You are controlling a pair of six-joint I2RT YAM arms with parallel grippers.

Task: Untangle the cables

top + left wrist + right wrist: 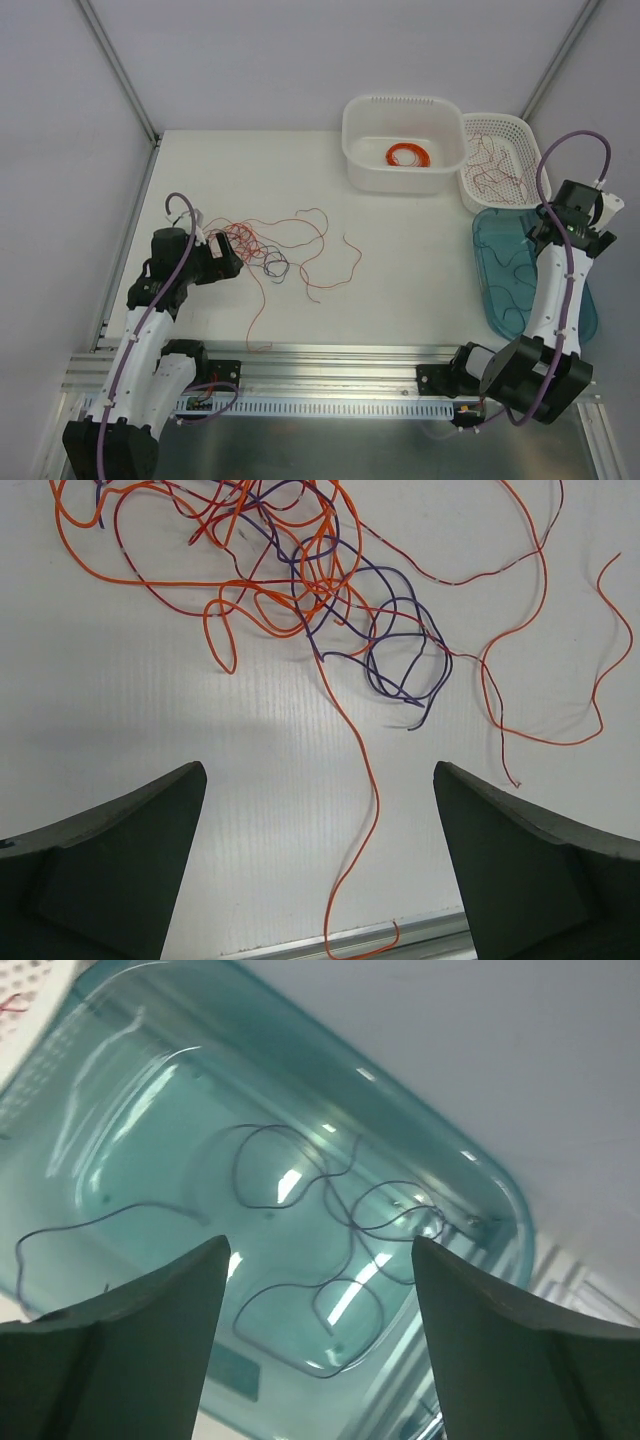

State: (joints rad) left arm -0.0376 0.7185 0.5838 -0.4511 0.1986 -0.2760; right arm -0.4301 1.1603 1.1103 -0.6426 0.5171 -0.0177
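Observation:
The cables [268, 250] lie as a loose tangle of orange, red and purple strands on the white table, left of centre. My left gripper [232, 256] sits at the tangle's left end. In the left wrist view the tangle [300, 580] is ahead of the left gripper [320, 770], which is open. One orange strand [372, 810] trails between the fingers towards the table edge, touching neither. My right gripper [320, 1245] hangs open and empty over the teal tray [480, 1160]. Thin dark cables [330, 1210] lie curled in that tray.
A white tub [360, 140] at the back holds a neat orange coil [409, 155]. Beside it a perforated white basket [512, 124] holds red wires. The teal tray [488, 300] lies at the right. An aluminium rail [330, 355] runs along the near edge.

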